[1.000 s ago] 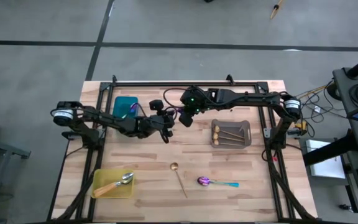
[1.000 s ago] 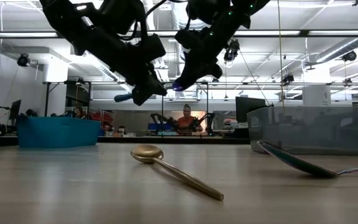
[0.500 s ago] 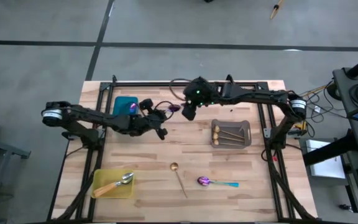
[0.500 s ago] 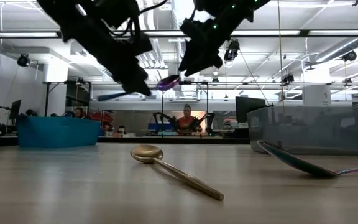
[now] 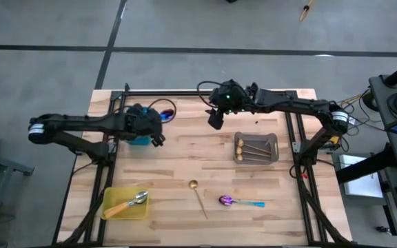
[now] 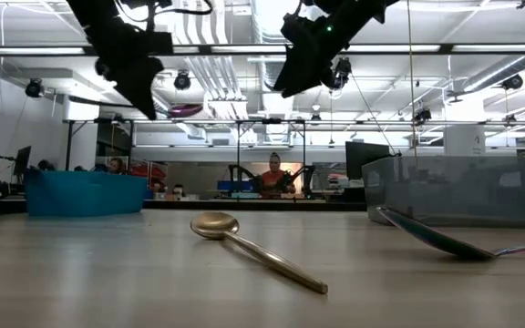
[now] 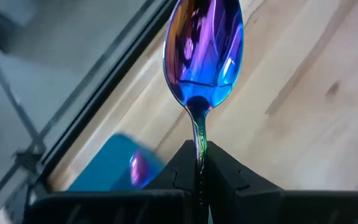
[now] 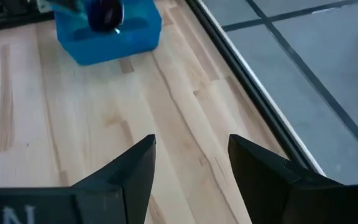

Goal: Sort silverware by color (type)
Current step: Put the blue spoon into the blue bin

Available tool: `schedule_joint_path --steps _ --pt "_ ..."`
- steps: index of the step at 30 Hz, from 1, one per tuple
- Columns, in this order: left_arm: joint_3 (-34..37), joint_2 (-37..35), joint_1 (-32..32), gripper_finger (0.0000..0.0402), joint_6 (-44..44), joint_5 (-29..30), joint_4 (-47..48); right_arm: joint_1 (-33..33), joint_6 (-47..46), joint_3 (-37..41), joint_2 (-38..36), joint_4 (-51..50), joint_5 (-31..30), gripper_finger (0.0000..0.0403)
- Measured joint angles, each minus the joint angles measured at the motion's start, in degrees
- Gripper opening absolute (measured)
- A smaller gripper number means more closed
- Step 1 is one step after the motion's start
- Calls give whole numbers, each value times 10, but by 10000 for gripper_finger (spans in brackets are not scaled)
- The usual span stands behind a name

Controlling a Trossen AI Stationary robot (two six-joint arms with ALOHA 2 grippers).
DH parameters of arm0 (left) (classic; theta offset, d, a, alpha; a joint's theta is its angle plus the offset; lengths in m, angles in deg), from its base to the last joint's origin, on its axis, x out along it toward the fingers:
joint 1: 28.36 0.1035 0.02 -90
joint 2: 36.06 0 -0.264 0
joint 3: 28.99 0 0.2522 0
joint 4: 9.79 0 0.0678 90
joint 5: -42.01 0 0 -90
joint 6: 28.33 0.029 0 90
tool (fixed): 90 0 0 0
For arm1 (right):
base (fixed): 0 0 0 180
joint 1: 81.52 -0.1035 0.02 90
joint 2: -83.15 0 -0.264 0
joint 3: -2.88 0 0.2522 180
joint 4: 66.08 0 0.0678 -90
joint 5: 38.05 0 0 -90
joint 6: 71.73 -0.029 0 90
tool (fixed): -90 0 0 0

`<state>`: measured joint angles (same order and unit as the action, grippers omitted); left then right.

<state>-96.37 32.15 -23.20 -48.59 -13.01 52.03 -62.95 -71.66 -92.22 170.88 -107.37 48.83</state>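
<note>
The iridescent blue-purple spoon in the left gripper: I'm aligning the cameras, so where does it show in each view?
High view: the iridescent spoon sticks out from the left gripper, beside the teal tray.
Low view: upper left, bowl above the teal tray.
Left wrist view: centre, spoon clamped at the handle.
Right wrist view: over the teal tray, blurred.
Shared landmark: the teal tray.

3 iridescent spoons (image 7: 202, 53), 3 trays (image 5: 256, 158).

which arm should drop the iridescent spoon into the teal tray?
Left. The left gripper is shut on the iridescent spoon and sits by the teal tray. The right gripper is open, empty, and farther from that tray.
</note>
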Motion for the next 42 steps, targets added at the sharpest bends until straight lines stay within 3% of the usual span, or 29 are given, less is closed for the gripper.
schedule_joint_path --steps 8,11,14,22,30,42 --pt "-53 -5 19 0 -81 -3 165 -6 10 79 -22 59 0 194" --pt "-62 -2 39 0 -90 -33 207 -6 11 102 -23 80 0 194" --pt "-63 -2 64 0 -90 -58 216 -6 17 119 -22 99 0 194" --pt "-59 12 133 0 -93 -60 257 -6 40 148 -23 145 0 194" --pt "-59 50 181 0 -82 -61 283 -6 51 150 -23 146 0 194" --pt "-57 131 251 0 -54 -114 291 -6 55 150 -23 145 0 194"
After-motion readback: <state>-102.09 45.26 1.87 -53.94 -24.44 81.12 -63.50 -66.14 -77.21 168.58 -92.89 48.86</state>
